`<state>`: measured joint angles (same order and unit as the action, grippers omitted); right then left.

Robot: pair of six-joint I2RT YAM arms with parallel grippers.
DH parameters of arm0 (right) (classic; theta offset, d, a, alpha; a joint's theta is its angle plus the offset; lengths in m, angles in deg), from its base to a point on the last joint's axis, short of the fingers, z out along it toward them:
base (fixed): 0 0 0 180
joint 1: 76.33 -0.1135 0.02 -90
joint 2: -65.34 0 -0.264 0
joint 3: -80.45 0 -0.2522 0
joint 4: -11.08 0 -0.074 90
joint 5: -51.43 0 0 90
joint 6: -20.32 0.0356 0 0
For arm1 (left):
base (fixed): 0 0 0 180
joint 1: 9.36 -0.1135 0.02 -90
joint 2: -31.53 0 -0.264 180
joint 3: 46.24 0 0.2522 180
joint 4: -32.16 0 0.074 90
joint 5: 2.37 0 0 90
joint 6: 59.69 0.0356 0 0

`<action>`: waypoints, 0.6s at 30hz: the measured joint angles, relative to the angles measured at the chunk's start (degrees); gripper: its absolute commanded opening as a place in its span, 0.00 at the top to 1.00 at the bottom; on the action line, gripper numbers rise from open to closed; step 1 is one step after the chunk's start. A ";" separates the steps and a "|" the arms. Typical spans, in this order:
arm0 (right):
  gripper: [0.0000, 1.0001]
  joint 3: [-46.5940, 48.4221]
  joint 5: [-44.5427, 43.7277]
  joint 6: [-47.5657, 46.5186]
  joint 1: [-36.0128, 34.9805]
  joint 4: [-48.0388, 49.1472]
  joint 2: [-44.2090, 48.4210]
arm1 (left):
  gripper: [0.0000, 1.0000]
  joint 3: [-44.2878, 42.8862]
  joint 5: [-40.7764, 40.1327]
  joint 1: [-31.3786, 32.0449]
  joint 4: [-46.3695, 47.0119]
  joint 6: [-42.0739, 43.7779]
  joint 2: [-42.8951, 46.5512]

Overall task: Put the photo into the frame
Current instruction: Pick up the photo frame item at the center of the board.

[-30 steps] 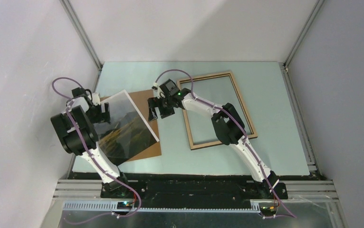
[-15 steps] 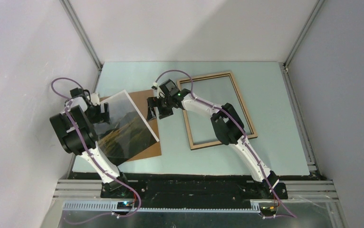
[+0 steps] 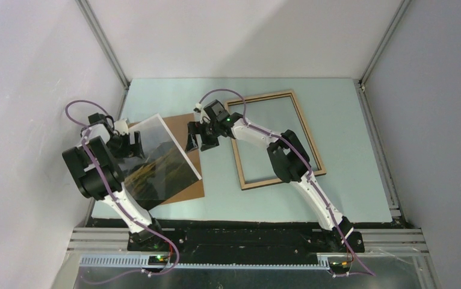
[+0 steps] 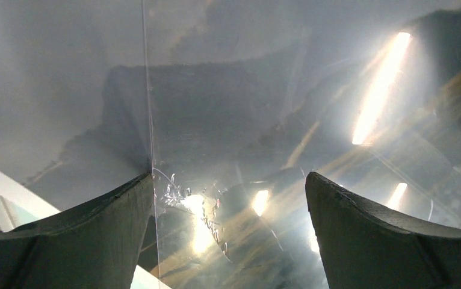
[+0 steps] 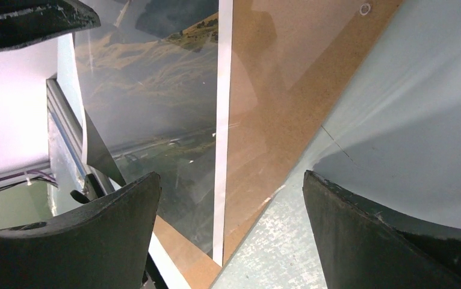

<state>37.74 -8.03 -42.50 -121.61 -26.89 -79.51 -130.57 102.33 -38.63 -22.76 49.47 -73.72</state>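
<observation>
Nearest the arm bases, the photo (image 3: 162, 162) lies printed side up over the hardboard backing panel (image 3: 193, 190), at the 9 o'clock side of the bench (image 3: 348, 150). Its long axis runs roughly from 5 o'clock to 11 o'clock. Its 9 o'clock edge looks tilted up off the panel, though how it is propped cannot be made out.

The left gripper (image 3: 133, 143) is at that raised edge. Its wrist view shows the jaws spread wide with glossy print filling the gap between them, closed on nothing that can be seen.

A little farther out, the right gripper (image 3: 199, 137) hovers just past the photo's 3 o'clock edge. Its jaws are also wide open and empty, and its wrist view shows the white border and bare panel between them.

The frame (image 3: 258, 97) lies flat, light-wood side up, well apart at 3 o'clock of the photo. Its long axis is close to 12–6.

So the photo is at 9 o'clock of the right jaws and the frame at 3 o'clock. The left arm is nearer the sheet, and the right stands between sheet and frame, so the carry likely goes toward 3 o'clock.
</observation>
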 measured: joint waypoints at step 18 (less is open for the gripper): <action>0.15 -16.02 9.57 10.16 6.45 16.00 4.87 | 0.02 3.52 2.73 5.99 -2.97 0.35 5.07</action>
<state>21.72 1.54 -32.33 -115.16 -10.89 -74.64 -127.05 105.06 -32.64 -25.74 49.81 -68.65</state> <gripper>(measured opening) 0.863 0.985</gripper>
